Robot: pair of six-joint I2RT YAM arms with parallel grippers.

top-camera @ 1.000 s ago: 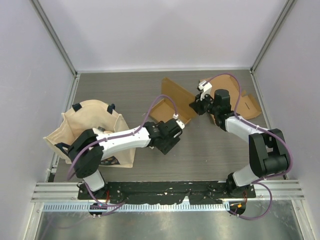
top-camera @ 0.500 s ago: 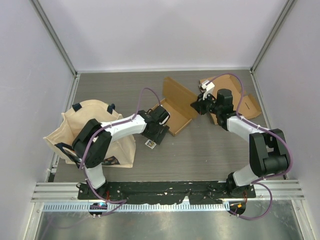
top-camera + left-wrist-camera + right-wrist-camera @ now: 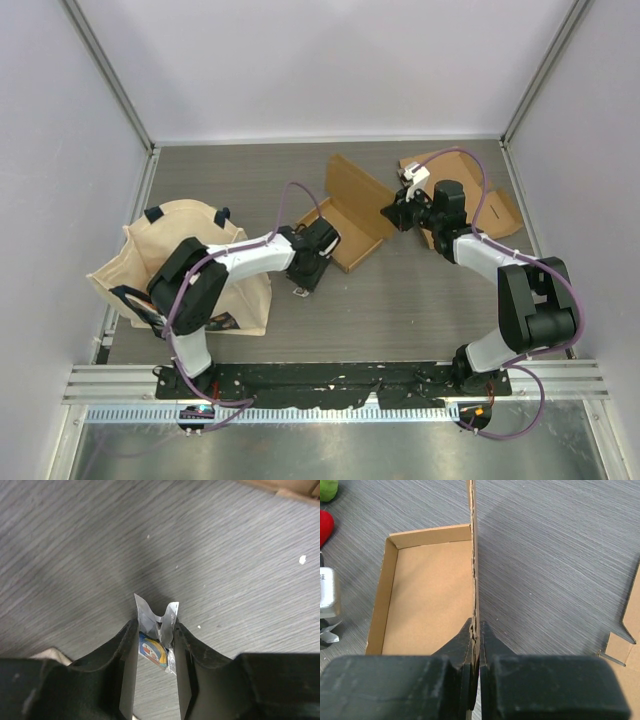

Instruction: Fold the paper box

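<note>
Paper box (image 3: 340, 228) sits mid-table, open tray flat on the grey table (image 3: 420, 300), just R of the L arm's wrist; its tall flap (image 3: 355, 185) stands upright along the tray's far/right side; R gripper (image 3: 390, 213) is at that flap's R end. R wrist cam: R gripper (image 3: 476, 625) jaws pressed together on the flap (image 3: 472, 540) edge, cardboard pinched between the pads, tray (image 3: 430, 595) lying to the left of it. L gripper (image 3: 303, 275) is low over the table by the tray's near-left corner, above a small foil packet (image 3: 299, 290). L wrist cam: L gripper (image 3: 155, 625) jaws narrowed onto the packet (image 3: 156, 652), pads against both its sides, foil buckled between them. Second flat cardboard sheet (image 3: 505, 210) lies under the R arm; beige tote bag (image 3: 170, 250) far left.
</note>
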